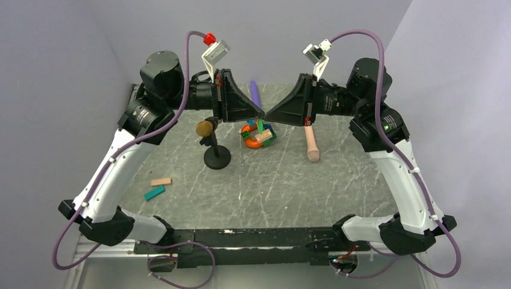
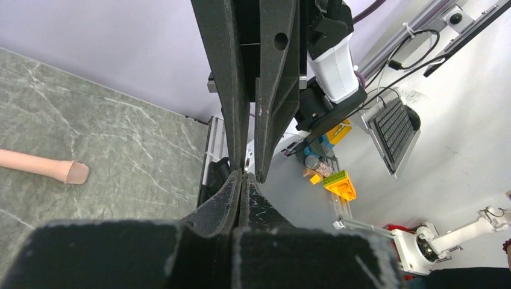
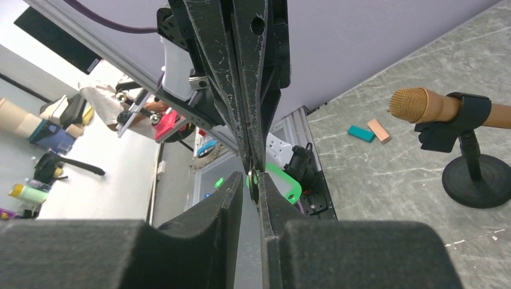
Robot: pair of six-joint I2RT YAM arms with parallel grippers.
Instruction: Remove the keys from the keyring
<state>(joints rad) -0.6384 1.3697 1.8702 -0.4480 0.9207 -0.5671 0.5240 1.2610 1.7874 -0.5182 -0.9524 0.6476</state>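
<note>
My two grippers meet tip to tip in the air above the table's back middle. The left gripper (image 1: 260,113) is shut, its pads pressed together in the left wrist view (image 2: 241,174). In the right wrist view its tips pinch a tiny silvery keyring (image 3: 249,175). A bright-green thing lies in the background off to the right. The right gripper (image 1: 267,114) is narrowly open (image 3: 250,179). The ring sits in its gap against one finger, with space on the other side.
Below the grippers is an orange ring with toy blocks (image 1: 258,135). A microphone on a black stand (image 1: 211,135) is to its left and a pink peg (image 1: 311,144) to its right. A purple stick (image 1: 255,91) lies at the back. A teal block (image 1: 154,192) and a tan block (image 1: 161,181) lie front left.
</note>
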